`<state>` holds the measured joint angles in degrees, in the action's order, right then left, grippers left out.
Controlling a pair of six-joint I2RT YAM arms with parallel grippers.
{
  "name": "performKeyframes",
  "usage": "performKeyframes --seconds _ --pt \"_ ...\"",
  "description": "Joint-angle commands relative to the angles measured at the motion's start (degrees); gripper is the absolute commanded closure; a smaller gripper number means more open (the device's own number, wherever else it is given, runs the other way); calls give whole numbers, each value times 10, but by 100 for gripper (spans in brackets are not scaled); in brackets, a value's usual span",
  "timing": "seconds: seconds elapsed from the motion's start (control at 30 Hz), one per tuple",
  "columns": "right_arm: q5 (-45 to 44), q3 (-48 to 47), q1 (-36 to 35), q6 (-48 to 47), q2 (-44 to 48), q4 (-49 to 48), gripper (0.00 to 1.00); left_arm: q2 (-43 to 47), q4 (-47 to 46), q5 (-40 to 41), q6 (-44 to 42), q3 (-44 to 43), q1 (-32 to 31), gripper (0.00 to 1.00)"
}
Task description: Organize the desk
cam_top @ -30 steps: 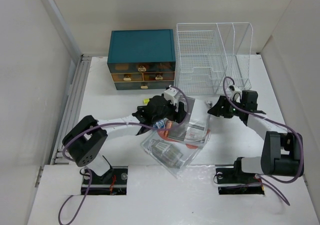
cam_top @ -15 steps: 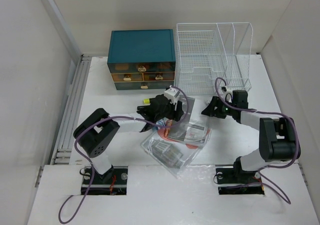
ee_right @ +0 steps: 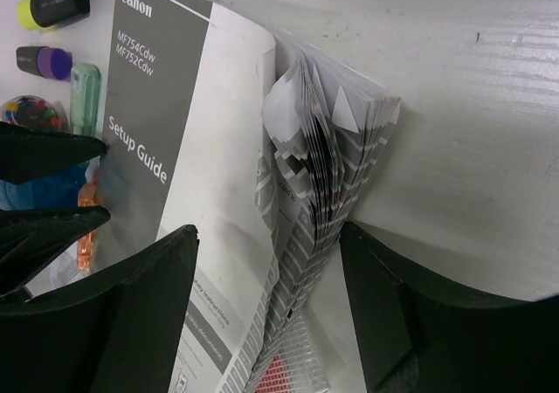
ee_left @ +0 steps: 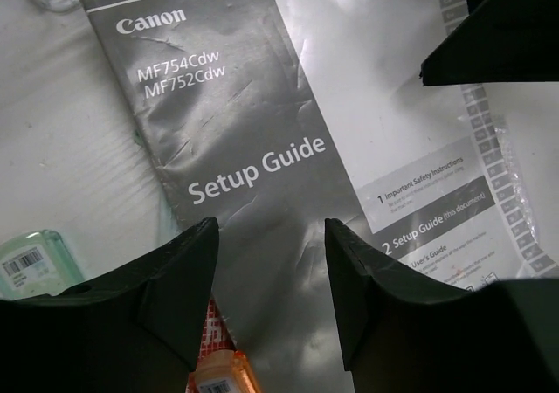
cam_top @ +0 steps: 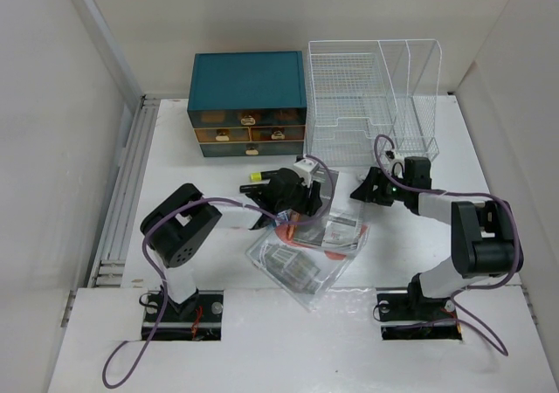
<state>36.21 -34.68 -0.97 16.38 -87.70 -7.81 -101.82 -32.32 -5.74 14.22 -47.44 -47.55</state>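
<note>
A grey Canon Setup Guide booklet (ee_left: 236,140) lies partly on a clear plastic sleeve at the table's middle (cam_top: 336,214). My left gripper (cam_top: 301,199) hangs over its left part, open (ee_left: 271,236), with the cover showing between the fingers (ee_left: 166,279). My right gripper (cam_top: 362,188) is open at the booklet's right edge (ee_right: 266,236), and the fanned page edges (ee_right: 327,148) stand between its fingers (ee_right: 410,297). Neither gripper holds anything.
A teal drawer box (cam_top: 247,96) and a white wire tray rack (cam_top: 358,105) stand at the back. A yellow highlighter (ee_right: 52,3), a purple one (ee_right: 39,61), a green item (ee_right: 85,96) and an orange item (ee_left: 218,371) lie left of the booklet. The clear sleeve (cam_top: 297,266) sticks out nearer.
The left arm has swung round and its gripper moved down over the guide. The right gripper moved left to the booklet's edge, then stayed nearly still.
</note>
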Motion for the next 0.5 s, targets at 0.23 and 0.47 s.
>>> performKeyframes --seconds 0.23,0.47 --pt "-9 -10 -7 1 -19 -26 29 -10 15 9 3 -35 -3 52" --pt "-14 -5 -7 1 -8 -26 29 1 33 105 3 -35 -3 52"
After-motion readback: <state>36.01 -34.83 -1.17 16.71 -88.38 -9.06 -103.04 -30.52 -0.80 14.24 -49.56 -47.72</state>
